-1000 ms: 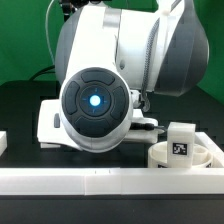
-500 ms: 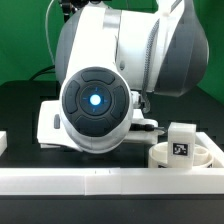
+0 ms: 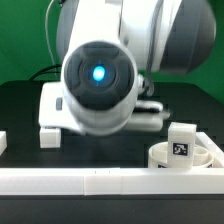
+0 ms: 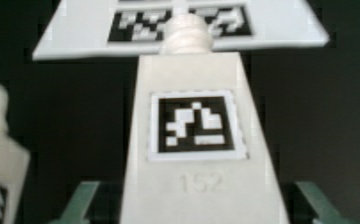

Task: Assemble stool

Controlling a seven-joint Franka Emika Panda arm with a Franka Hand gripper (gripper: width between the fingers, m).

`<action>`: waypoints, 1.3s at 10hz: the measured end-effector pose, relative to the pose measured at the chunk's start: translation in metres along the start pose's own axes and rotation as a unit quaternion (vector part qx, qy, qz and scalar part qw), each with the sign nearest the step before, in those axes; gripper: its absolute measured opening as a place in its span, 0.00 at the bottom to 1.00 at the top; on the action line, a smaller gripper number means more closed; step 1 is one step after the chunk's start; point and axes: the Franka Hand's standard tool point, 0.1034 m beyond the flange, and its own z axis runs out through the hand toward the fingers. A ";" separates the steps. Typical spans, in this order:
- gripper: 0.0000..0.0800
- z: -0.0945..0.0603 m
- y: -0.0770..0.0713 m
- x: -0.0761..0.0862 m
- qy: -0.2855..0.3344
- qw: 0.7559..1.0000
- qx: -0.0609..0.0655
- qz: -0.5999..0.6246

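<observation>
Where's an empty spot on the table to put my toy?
The bare black table between the small white block and the seat disc, behind the border rail, though the arm hangs over it. A narrower gap lies to the exterior view's left of the block. Around the disc it's crowded: a tagged leg stands there.

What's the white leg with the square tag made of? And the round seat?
The leg looks like matte white plastic, smooth and moulded; its tag seems printed in black and white. The round seat looks like the same white plastic, though blur leaves that unsure.
</observation>
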 end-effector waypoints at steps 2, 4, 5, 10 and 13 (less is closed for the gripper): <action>0.42 -0.010 -0.004 -0.006 0.018 1.000 0.003 0.003; 0.42 -0.015 -0.004 -0.001 0.040 0.999 0.003 0.003; 0.42 -0.014 -0.003 0.000 0.039 0.999 0.003 0.003; 0.42 -0.033 -0.036 -0.016 0.187 0.981 0.013 0.044; 0.42 -0.042 -0.046 -0.011 0.306 0.951 0.019 0.033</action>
